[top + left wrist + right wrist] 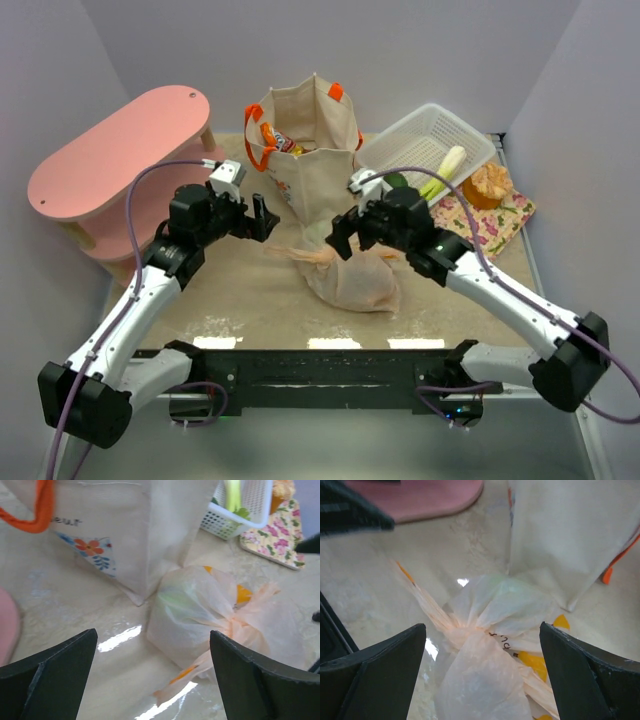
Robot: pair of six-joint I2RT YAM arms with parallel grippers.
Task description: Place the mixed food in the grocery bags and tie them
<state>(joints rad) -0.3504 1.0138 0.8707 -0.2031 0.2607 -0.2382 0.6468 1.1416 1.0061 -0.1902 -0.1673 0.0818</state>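
L gripper [265, 220] & R gripper [343, 235] both spread wide, empty: lift straight up, don't snag peach plastic bag [358, 282] knot [465, 630].

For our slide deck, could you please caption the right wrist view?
Open right gripper hovers over the knotted peach plastic bag, beside the canvas tote.

Plastic bag [355, 280] before tote [310, 140], basket [430, 145] to right

Two arms on black base bar [320, 372]: left arm [135, 300] at bar's left end, right arm [515, 300] at right end. White link shells, black joint housings. Purple cables [160, 168] along each. White camera blocks [227, 177] at wrists. Left gripper [262, 218], right gripper [340, 235]: matte black, wedge-shaped fingers [50, 675].
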